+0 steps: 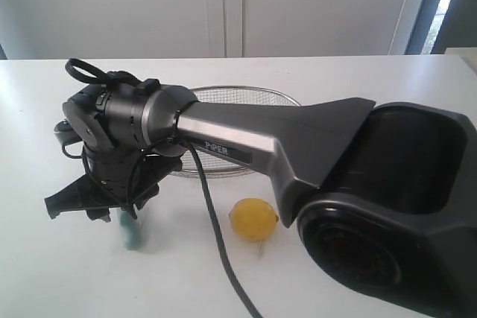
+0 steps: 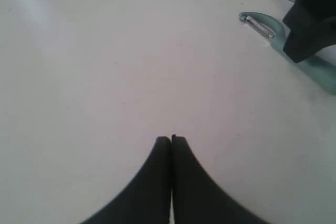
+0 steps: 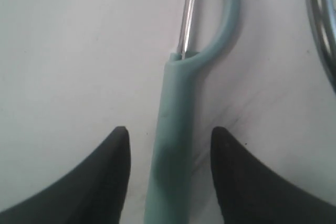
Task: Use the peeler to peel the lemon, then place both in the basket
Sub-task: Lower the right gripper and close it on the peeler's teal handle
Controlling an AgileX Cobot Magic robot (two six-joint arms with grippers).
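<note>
Toward the near-left corner of the tabletop [image 1: 45,273], the right gripper [image 3: 169,129] hangs open over the peeler [image 3: 178,87], whose handle lies lengthwise between its jaws, touching neither.

One marking to read
You can read only "PiPER", printed on a small dark label [image 1: 223,151] along the silver forearm link [image 1: 240,128] of the right arm.

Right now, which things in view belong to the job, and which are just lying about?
Job:
lemon
peeler
basket
right gripper, open astride the peeler's handle

Not the job:
table
black cable of the arm
left gripper, shut, holding nothing
</note>
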